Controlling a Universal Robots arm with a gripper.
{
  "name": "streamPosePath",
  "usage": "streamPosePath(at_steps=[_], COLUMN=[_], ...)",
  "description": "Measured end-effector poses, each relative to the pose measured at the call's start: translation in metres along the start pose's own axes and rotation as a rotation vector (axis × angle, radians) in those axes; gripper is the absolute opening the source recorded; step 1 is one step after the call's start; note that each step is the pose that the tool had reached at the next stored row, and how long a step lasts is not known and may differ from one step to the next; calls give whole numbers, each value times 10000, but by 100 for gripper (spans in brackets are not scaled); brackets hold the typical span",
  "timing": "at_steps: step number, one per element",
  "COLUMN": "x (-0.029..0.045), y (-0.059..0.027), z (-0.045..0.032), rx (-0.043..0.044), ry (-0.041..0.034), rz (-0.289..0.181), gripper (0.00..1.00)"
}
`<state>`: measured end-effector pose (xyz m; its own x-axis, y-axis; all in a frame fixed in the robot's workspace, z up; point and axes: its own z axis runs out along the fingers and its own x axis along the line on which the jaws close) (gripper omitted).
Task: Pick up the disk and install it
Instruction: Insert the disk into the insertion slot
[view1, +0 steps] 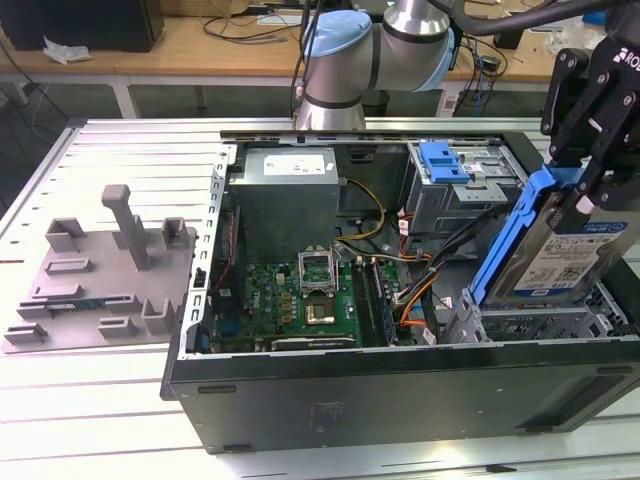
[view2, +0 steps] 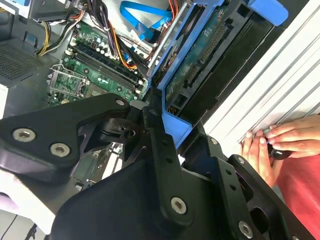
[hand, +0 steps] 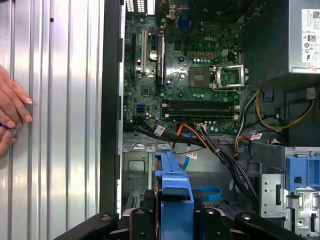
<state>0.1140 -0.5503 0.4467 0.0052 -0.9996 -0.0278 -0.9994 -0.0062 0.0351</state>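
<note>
The disk (view1: 572, 252) is a silver drive with a white-and-blue label in a bright blue frame. In the exterior view it hangs steeply tilted over the right end of the open computer case (view1: 400, 385), its lower edge just above a grey metal bay (view1: 545, 322). My black gripper (view1: 572, 182) is opening at the frame's upper end. In the second wrist view the gripper (view2: 161, 116) is at the blue frame of the disk (view2: 200, 60). In the first wrist view the disk's blue frame edge (hand: 172, 182) sits between the fingers of the gripper (hand: 173, 212).
A grey drive cage with a blue latch (view1: 452, 172) stands at the case's back. Loose cables (view1: 415, 285) cross beside the motherboard (view1: 300, 295). A grey fixture plate with posts (view1: 100, 270) lies at the exterior view's left. A person's hand (view2: 280, 145) rests on the ribbed table by the case.
</note>
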Motion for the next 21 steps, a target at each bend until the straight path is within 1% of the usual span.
streamPosePath(at_steps=[7, 11, 21], x=[1, 3, 5], y=[-2, -4, -9], z=[48, 97, 177], rx=[0, 0, 0], ry=[-1, -1, -2], rz=[-1, -1, -1], gripper=[37, 37, 37])
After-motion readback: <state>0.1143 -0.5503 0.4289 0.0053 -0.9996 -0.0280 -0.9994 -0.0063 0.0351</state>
